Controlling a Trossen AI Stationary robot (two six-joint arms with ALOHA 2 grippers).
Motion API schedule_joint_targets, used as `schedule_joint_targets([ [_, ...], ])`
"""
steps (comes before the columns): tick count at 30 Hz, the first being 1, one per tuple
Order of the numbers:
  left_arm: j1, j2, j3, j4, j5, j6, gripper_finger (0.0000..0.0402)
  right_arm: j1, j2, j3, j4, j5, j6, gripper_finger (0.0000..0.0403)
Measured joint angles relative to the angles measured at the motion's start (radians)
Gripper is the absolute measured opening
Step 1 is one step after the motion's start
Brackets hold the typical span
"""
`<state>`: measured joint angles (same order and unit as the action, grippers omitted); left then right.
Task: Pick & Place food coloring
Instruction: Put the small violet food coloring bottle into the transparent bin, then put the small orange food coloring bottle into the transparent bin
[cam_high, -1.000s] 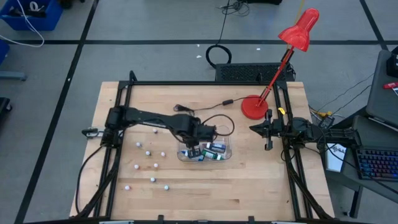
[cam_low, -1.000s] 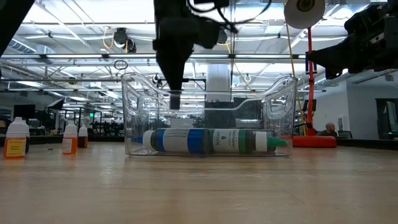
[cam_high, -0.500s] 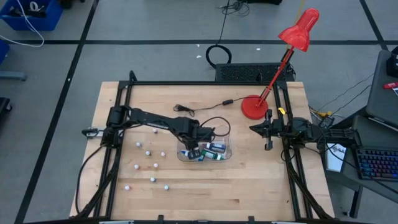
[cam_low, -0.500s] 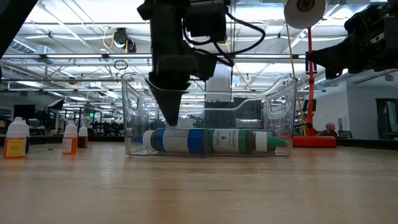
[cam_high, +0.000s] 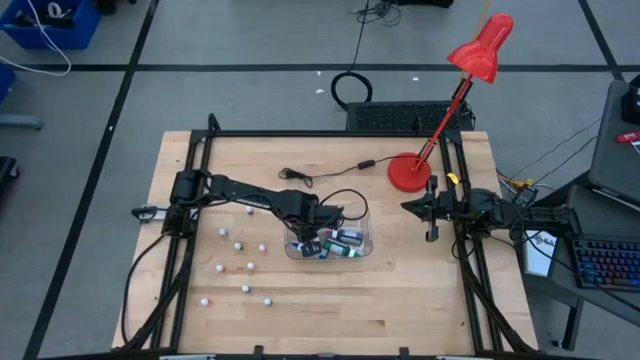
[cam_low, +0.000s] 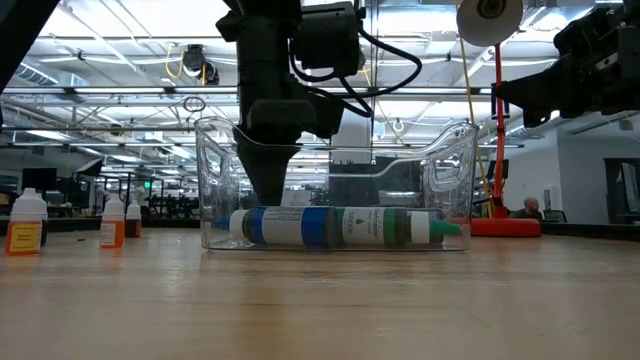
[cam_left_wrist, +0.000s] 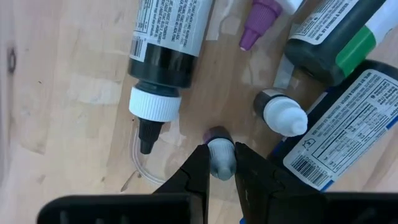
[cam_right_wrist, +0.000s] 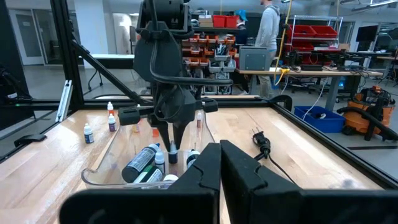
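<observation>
I have the left pincer (cam_left_wrist: 221, 163) down inside the clear tub (cam_high: 362, 243) near the middle of the desk (cam_high: 420, 290), its two fingers nearly closed around a tiny food coloring bottle (cam_left_wrist: 219, 151) with a pale cap and a purplish body, standing upright on the tub floor. The grip looks made or close to it; whether I am setting this bottle down or picking it up I cannot tell from here. Around it lie larger bottles — a dark one with a white collar and black tip (cam_left_wrist: 163, 59) and a green-and-dark one (cam_left_wrist: 336, 37) — plus another small white-capped bottle (cam_left_wrist: 283, 115) just beside my fingers.

By my reckoning the job is partly done. Two small bottles are in the tub, but out on the bare desk to the left of the tub I count several more tiny white-capped bottles (cam_high: 238, 245) scattered well apart from each other, and a few stand at the far edge in the low view (cam_low: 112, 225). Those remain to be fetched if the tub is the goal.

The right pincer (cam_right_wrist: 219, 165) is parked over the right side of the desk, fingers closed together on nothing
</observation>
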<state>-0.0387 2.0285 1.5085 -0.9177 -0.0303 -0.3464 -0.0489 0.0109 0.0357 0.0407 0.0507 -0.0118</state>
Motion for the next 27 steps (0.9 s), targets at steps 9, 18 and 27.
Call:
schedule_joint_targets([
  [9,0.0,0.0,0.003,0.001,-0.003,-0.022,0.0194,0.0,0.0,0.0,0.0,0.0,0.0,0.0],
  [18,0.005,-0.083,0.032,-0.051,-0.007,-0.022,0.0237,0.0,0.0,0.0,0.0,0.0,0.0,0.0],
  [27,-0.011,-0.32,0.013,-0.25,-0.313,-0.178,0.0238,0.0,0.0,0.0,0.0,0.0,0.0,0.0],
])
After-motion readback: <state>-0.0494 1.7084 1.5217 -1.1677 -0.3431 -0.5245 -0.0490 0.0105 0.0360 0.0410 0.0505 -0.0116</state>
